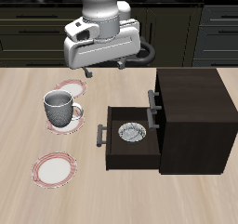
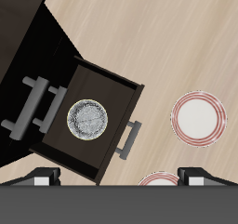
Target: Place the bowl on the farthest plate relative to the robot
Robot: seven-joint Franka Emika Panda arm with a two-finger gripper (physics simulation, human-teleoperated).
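Observation:
The bowl (image 1: 132,132) lies inside the open drawer (image 1: 112,146) of the dark cabinet; the wrist view shows the speckled bowl (image 2: 88,119) from above. Three plates lie beside the cabinet. The plate nearest the table's front edge (image 1: 54,169) is bare. A second plate (image 1: 78,112) shows its rim by the mug, and a third plate (image 1: 71,85) lies farther back. My gripper (image 1: 102,69) hangs open high above the table's back, holding nothing and far from the bowl. In the wrist view, the gripper (image 2: 121,177) has its fingers spread wide.
A grey ribbed mug (image 1: 59,107) stands among the plates. The dark cabinet (image 1: 195,112) stands tall behind its pulled-out drawer, whose handle (image 1: 99,134) juts toward the plates. In the wrist view one whole plate (image 2: 198,116) and part of another plate (image 2: 158,180) show.

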